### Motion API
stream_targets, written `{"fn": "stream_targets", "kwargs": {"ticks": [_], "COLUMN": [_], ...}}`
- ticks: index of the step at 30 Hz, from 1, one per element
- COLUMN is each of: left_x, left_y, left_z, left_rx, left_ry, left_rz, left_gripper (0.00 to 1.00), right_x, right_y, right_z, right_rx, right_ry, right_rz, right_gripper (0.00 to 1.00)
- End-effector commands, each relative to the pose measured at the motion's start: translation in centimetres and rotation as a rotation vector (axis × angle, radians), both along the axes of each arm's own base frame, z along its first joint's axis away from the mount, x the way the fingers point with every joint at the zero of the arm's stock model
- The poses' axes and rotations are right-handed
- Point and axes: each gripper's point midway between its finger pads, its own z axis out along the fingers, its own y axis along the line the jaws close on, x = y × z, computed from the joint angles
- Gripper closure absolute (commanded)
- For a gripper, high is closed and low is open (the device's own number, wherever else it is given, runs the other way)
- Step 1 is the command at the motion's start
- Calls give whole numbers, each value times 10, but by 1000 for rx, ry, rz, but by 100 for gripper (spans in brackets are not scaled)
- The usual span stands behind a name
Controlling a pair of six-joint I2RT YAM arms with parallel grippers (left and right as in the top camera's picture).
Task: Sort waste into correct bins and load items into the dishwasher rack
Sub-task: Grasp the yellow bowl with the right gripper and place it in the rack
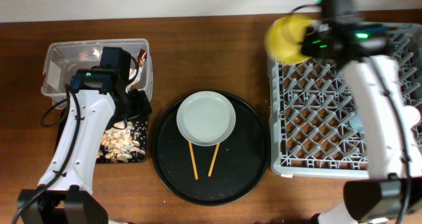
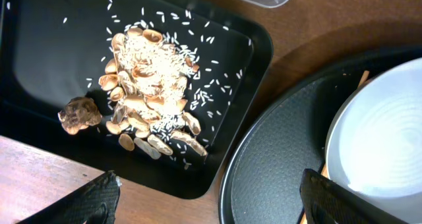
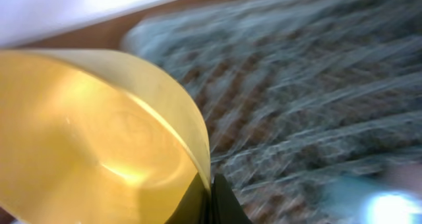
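My right gripper point(image 1: 306, 43) is shut on the rim of the small yellow bowl point(image 1: 285, 37) and holds it in the air at the far left corner of the grey dishwasher rack point(image 1: 316, 118). The right wrist view shows the bowl point(image 3: 92, 138) pinched between my fingers point(image 3: 210, 191), with the rack blurred behind. My left gripper point(image 2: 211, 204) is open and empty, above the flat black tray point(image 2: 39, 46). Brownish food scraps point(image 2: 148, 85) and rice lie on the flat tray. The pale plate point(image 1: 206, 117) sits on the round tray. The clear tub point(image 1: 62, 59) is at the far left.
The big round black tray point(image 1: 244, 165) is in the middle, with two wooden chopsticks point(image 1: 194, 161) lying partly under the plate. A light blue shape point(image 3: 389, 204) shows blurred in the rack. My right arm crosses over the rack. The pink cup shows blurred at the right edge of the right wrist view.
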Motion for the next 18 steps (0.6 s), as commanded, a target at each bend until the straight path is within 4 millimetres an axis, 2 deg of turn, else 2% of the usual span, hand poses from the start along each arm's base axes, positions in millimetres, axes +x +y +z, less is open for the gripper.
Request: {"fn": "stream_targets", "kwargs": {"ticks": [1, 3, 4, 6, 8, 10, 12, 13, 16, 18], "left_x": [3, 3, 3, 3, 3, 3, 3, 3, 5, 5], "left_y": [3, 3, 3, 3, 3, 2, 2, 2, -1, -1], "left_z": [8, 8, 8, 8, 8, 8, 8, 8, 8, 8], "left_rx": [5, 5, 5, 5, 5, 2, 2, 0, -14, -14], "left_ry": [-35, -35, -36, -36, -37, -36, -35, -35, -44, -46], "left_rz": [17, 17, 17, 17, 17, 17, 17, 17, 14, 14], "left_gripper": [13, 13, 13, 13, 13, 13, 13, 13, 13, 13], "right_x": [-10, -31, -40, -49, -45, -42, -40, -34, -19, -13], "right_y": [-106, -169, -192, -217, -239, -263, -276, -279, -270, -262], "right_z": [20, 40, 49, 52, 28, -10, -38, -61, -97, -113], "right_rx": [-296, -499, -605, -724, -752, -802, -814, -800, -724, -720], "right_ry": [-28, -38, -37, -16, 44, 149, 219, 262, 293, 321], "right_rz": [-314, -563, -673, -793, -831, -861, -861, -837, -770, -735], "right_gripper": [96, 96, 96, 96, 96, 96, 96, 96, 96, 96]}}
